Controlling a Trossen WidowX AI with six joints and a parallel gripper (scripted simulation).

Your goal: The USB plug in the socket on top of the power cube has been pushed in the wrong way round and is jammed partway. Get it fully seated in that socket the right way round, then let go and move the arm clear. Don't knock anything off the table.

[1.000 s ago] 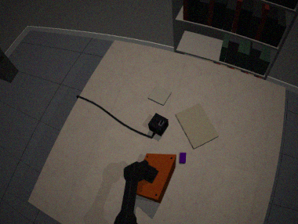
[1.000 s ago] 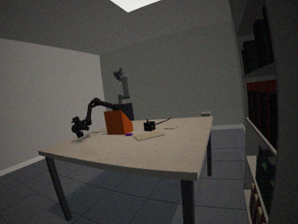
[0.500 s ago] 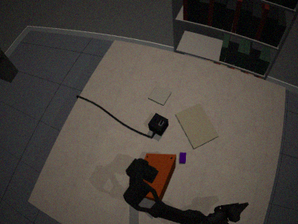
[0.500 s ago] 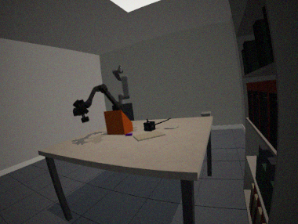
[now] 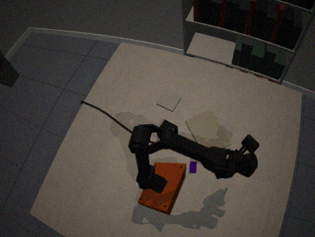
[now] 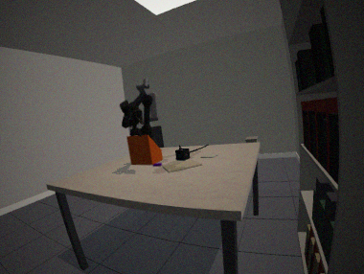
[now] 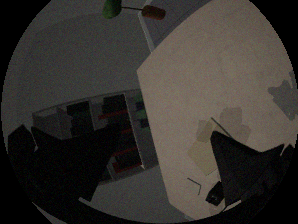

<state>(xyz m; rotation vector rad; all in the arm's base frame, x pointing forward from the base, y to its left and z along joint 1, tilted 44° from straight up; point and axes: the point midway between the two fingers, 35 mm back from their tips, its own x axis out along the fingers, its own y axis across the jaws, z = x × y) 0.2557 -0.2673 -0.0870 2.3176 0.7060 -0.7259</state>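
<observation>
Currently: jaws (image 5: 251,145) wide, empty | arm (image 5: 186,146) (image 6: 146,107) overhead, hiding power cube's top-view outline

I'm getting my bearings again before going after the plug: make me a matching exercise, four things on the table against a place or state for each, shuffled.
Things:
1. Power cube
2. Orange block
3. Purple block
4. Cable

Places or states:
A. Under the arm's base
B. Thin, stretching to the table's edge
C. Black and boxy
D. Small, beside the orange block

Pairs: 1-C, 2-A, 3-D, 4-B
</observation>
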